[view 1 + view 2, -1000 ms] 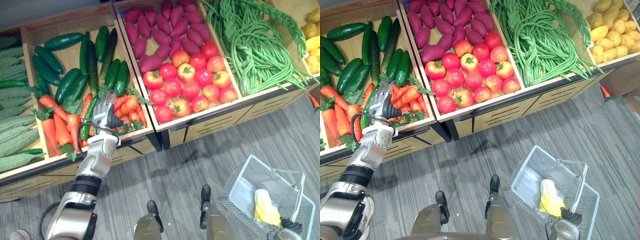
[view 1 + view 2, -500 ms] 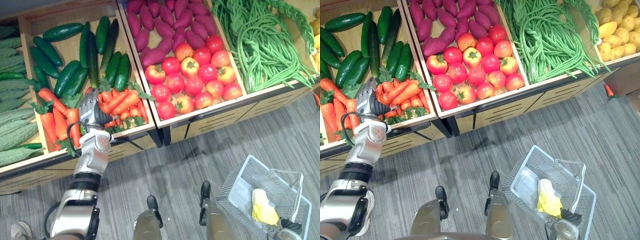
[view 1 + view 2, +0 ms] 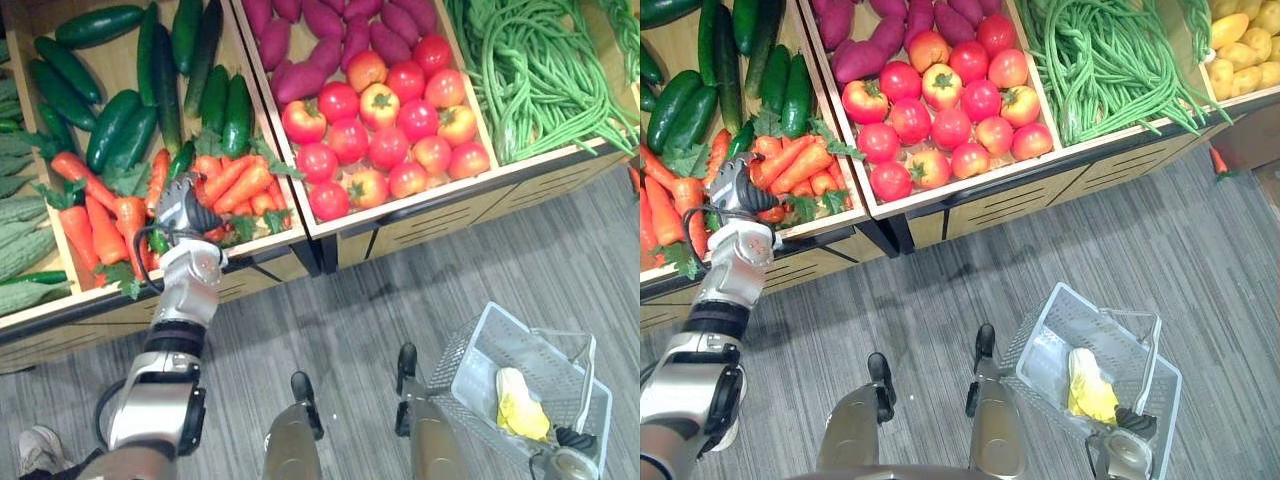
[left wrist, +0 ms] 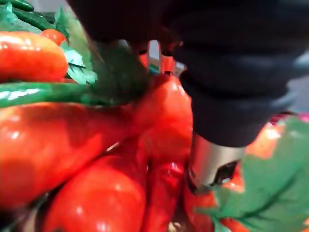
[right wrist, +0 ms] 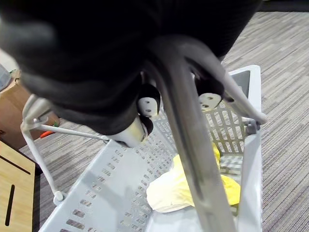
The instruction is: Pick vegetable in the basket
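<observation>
In the left eye view, the left hand (image 3: pixel 180 203) lies on the carrots (image 3: pixel 238 183) at the front of a wooden crate (image 3: pixel 262 262), with cucumbers (image 3: pixel 115 125) behind. The basket (image 3: pixel 478 345) hangs well apart at the lower right, with a yellow item (image 3: pixel 520 408) inside.

In the left wrist view, the hand is pressed among the glossy carrots and their leafy tops (image 4: pixel 260 193). Whether it grips one cannot be told. The carrots look stiff, light and slick, so a hold round the thick middle, not the leaves, seems safest.

In the right wrist view, the right hand (image 5: pixel 145 104) curls its fingers round the basket handle (image 5: pixel 190 145).
</observation>
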